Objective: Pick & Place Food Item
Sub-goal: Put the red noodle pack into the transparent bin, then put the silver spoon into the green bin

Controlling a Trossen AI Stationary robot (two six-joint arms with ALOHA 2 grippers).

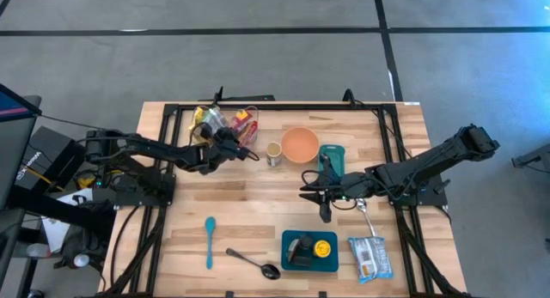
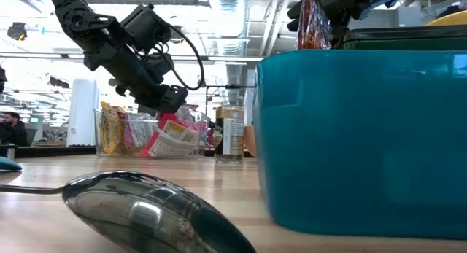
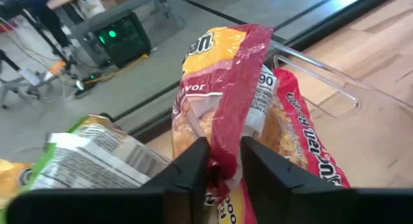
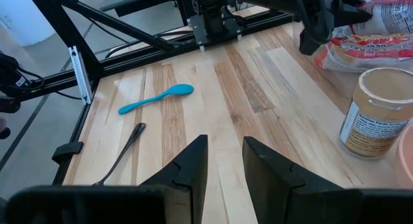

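The wooden table carries a clear bin, jar, orange bowl, blue spoon, metal spoon and teal container.

Right gripper fingers parted over wooden table; blue spoon, metal spoon, jar

I see a pale wooden desk with visible grain, glossy crinkled snack packet, shiny metal spoon, smooth teal plastic tub

Red-yellow snack bag in clear bin
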